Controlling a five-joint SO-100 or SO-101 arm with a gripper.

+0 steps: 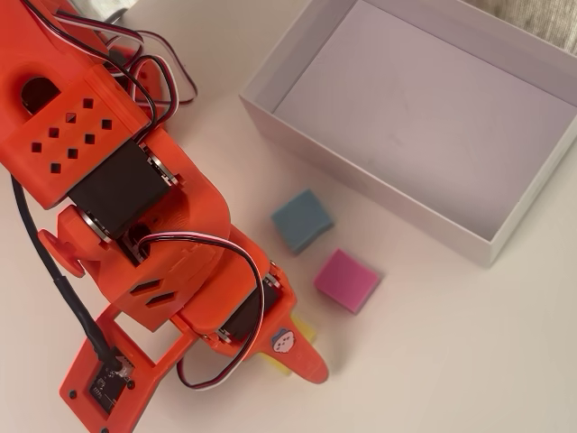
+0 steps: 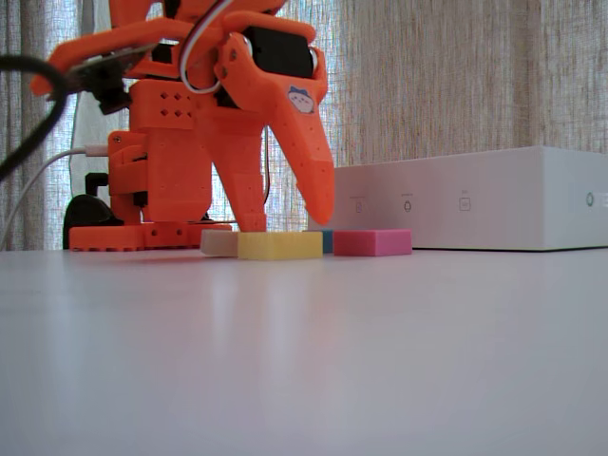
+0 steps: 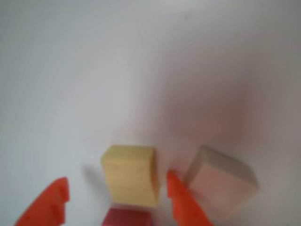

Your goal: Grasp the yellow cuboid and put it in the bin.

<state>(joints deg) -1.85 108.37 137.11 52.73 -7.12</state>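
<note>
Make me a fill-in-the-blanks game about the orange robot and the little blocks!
1. In the wrist view, the gripper has its two orange fingers on either side of the ______ block.
2. In the overhead view, the big white box has ______ blocks inside it.
3. In the overhead view, the block nearest the box is the ______ one.
4. Next to that one lies a ______ block.

Missing words: yellow; no; blue; pink

Yellow cuboid mostly hidden beneath the tool overhead; wrist view blurred, pink block cut off
</note>
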